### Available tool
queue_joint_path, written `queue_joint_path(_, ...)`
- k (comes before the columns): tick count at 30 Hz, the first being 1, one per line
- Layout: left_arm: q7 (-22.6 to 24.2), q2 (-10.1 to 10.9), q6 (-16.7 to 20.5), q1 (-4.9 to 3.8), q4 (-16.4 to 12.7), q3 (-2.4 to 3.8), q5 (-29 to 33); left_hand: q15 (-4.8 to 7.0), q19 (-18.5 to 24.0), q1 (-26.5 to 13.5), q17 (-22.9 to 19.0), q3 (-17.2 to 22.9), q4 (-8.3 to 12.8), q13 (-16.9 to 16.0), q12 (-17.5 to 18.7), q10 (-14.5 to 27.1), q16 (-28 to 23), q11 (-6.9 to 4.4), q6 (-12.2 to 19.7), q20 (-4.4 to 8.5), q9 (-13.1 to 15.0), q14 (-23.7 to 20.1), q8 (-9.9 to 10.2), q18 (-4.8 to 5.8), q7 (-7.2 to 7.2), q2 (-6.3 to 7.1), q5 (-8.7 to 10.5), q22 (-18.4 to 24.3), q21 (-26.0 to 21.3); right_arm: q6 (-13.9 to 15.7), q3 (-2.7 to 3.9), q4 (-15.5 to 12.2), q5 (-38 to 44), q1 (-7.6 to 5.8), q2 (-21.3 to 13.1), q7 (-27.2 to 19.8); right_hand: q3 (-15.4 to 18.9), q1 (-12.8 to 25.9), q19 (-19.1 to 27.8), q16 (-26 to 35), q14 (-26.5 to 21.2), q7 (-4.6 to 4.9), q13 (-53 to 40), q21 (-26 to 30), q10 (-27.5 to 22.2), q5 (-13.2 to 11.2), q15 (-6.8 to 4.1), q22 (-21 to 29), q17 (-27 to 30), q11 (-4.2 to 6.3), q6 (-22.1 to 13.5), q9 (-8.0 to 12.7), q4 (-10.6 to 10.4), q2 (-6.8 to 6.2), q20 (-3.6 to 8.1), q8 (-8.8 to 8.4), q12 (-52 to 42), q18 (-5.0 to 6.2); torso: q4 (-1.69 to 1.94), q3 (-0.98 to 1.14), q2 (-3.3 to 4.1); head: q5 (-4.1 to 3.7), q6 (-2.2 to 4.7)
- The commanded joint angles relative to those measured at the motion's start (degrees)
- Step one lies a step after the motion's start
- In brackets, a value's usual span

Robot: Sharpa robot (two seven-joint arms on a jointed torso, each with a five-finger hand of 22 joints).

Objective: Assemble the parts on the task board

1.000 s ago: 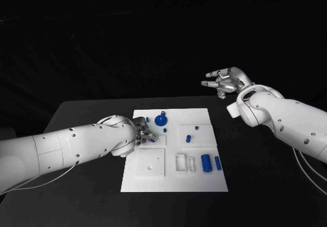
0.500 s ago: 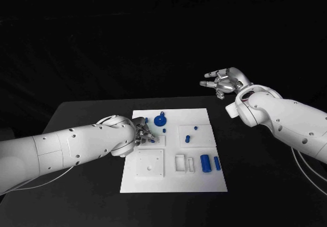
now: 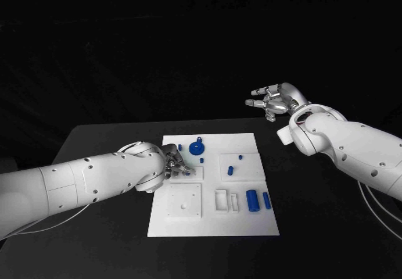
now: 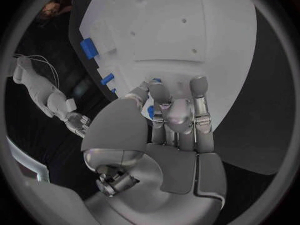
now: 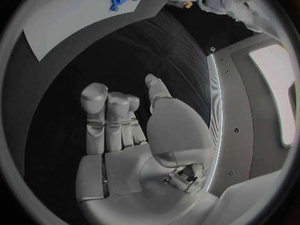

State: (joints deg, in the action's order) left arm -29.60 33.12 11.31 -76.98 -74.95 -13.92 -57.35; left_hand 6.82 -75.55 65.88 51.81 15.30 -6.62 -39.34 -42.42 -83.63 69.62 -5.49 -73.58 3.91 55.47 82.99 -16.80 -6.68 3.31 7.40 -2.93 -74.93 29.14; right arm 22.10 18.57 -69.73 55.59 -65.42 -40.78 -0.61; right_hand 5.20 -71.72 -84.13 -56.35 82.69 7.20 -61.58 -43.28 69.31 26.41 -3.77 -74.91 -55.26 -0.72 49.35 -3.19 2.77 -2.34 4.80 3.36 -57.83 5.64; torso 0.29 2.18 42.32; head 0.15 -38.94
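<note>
**Head view: left hand settled at the task board's left edge**

Little has shifted in the last second — the left hand (image 3: 174,165) stays low on the task board (image 3: 251,221), fingers curled around a small blue part (image 4: 151,112); insertion seems underway. Right hand (image 3: 274,101) hangs released, beyond the board's far corner. Black table (image 3: 100,145), dark room.

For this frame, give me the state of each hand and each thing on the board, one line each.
left hand: down on the task board's left part, fingers curled round a small blue part.
right hand: raised beyond the table's far edge, holding nothing, fingers apart.
task board: flat on the table.
round blue part: lying on the board's far part, untouched.
two blue cylinders: lying side by side, untouched.
</note>
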Motion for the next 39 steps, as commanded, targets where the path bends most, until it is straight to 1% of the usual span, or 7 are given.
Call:
queue_joint_path(1, 0.0, 0.0, -0.8, 0.06, 0.1, -0.03, 0.2, 0.02, 0.1, 0.0, 0.0, 0.0, -0.2, 0.1, 0.0, -2.8, -0.3, -0.11, -0.3, 0.29, 0.0, -0.1, 0.3, 1.17, 0.18, 0.42, 0.18, -0.9, -0.3, -0.8, 0.03, 0.0, -0.2, 0.00, 0.0, -0.4, 0.0, 0.6, -3.1, 0.3, 0.1, -0.07, 0.0, 0.0, -0.4, 0.4, 0.08, -2.6, 0.0, 0.03, 0.2, -0.1, -0.3, 0.15, -0.07, -0.12, 0.1, 0.95, 0.01, -0.05, 0.02, 0.02, 0.02)
queue_joint_path(7, 0.0, 0.2, -0.6, 0.06, 0.2, -0.02, 0.4, 0.08, 0.0, 0.0, 0.1, -0.2, -1.2, 0.1, 0.0, -2.8, -0.3, -0.12, -0.5, 0.66, 0.4, -0.1, 0.5, 1.60, 0.19, 0.79, 0.20, -0.9, -0.5, -0.8, 0.03, 0.0, -0.2, 0.02, 0.0, -0.4, 0.0, 0.6, -3.1, 0.3, 0.1, -0.07, 0.0, 0.0, -0.4, 0.4, 0.08, -2.6, 0.0, 0.03, 0.2, -0.1, -0.3, 0.15, -0.07, -0.12, 0.1, 0.95, 0.03, -0.07, 0.03, -0.01, -0.01)
queue_joint_path(13, 0.3, 0.4, -0.5, 0.06, 0.2, -0.01, 1.0, 0.07, 0.0, -2.6, 0.2, -2.4, -6.2, 0.1, -0.2, -2.9, -0.2, -0.09, -1.1, 0.80, 0.4, 0.0, 0.5, 1.75, 0.16, 3.99, 0.18, -0.9, -0.6, -0.7, 0.03, 0.0, -0.4, 0.05, 0.0, -0.4, 0.1, 0.6, -3.1, 0.3, 0.1, -0.07, 0.0, 0.0, -0.4, 0.4, 0.08, -2.6, 0.0, 0.02, 0.2, -0.1, -0.5, 0.18, -0.08, -0.12, 0.1, 0.94, 0.02, -0.07, 0.05, -0.06, 0.02)
queue_joint_path(14, 0.3, 0.4, -0.5, 0.06, 0.2, -0.01, 1.2, 0.05, 0.0, -2.2, 0.2, -7.3, -6.3, 0.0, -0.2, -2.9, -0.3, -0.06, -0.8, 0.86, 0.6, -0.1, 0.6, 1.82, 0.12, 2.26, 0.26, -0.9, -0.6, -0.7, 0.03, 0.0, -0.5, 0.05, 0.0, -0.4, 0.1, 0.6, -3.1, 0.3, 0.1, -0.07, 0.0, 0.0, -0.4, 0.4, 0.08, -2.6, 0.0, 0.02, 0.2, -0.1, -0.6, 0.25, -0.08, -0.12, 0.1, 0.95, 0.01, -0.07, 0.06, -0.05, 0.01)
queue_joint_path(18, 0.5, 0.6, -0.5, 0.06, 0.1, 0.00, 1.7, 0.09, 0.0, -1.6, 0.3, -12.0, -9.9, 0.0, -0.3, -2.8, -0.2, -0.10, -0.9, 1.01, 0.5, 0.0, 0.8, 1.98, 0.11, 3.28, 0.16, -0.9, -0.6, -0.7, 0.03, 0.1, -0.7, 0.07, 0.1, -0.4, 0.1, 0.6, -3.1, 0.3, 0.1, -0.07, 0.0, 0.0, -0.4, 0.4, 0.08, -2.6, 0.0, 0.02, 0.2, -0.1, -0.6, 0.25, -0.08, -0.12, 0.1, 0.95, -0.06, -0.09, 0.07, -0.10, 0.00)
queue_joint_path(32, 0.9, 2.3, -0.4, 0.03, -1.3, 0.26, 4.3, 0.14, -0.1, -3.0, 0.4, -14.2, -10.1, 0.0, -0.3, -2.9, -0.2, -0.11, -0.9, 1.23, 0.4, 0.0, 1.2, 2.19, 0.08, 2.60, 0.14, -1.0, -0.7, -0.5, 0.03, 0.5, -2.1, 0.26, 0.1, 0.1, -0.1, 0.8, -3.1, 0.3, 0.1, -0.05, 0.0, 0.0, -0.4, 0.6, 0.07, -2.5, 0.0, 0.02, 0.0, -0.1, -0.9, 0.66, -0.08, -0.13, 0.1, 0.96, 0.00, -0.04, -0.05, -0.07, 0.17)
queue_joint_path(39, 1.5, 3.2, -1.2, -0.39, -1.0, 2.52, 9.2, 0.02, 0.1, -2.0, -0.5, -13.2, -8.5, 0.6, 0.5, -2.8, -1.0, 0.21, 0.3, 1.34, -0.5, -0.2, 2.2, 2.24, -0.46, 0.12, 0.10, -0.9, -0.9, -0.6, 0.03, 1.1, -2.9, 0.36, 0.3, 0.2, -0.1, 0.8, -3.1, 0.4, 0.1, -0.04, 0.0, 0.0, -0.5, 0.6, 0.09, -2.5, 0.0, 0.02, -0.1, -0.1, -0.9, 0.74, -0.08, -0.14, 0.1, 0.96, 0.02, -0.12, -0.02, 0.10, 0.75)
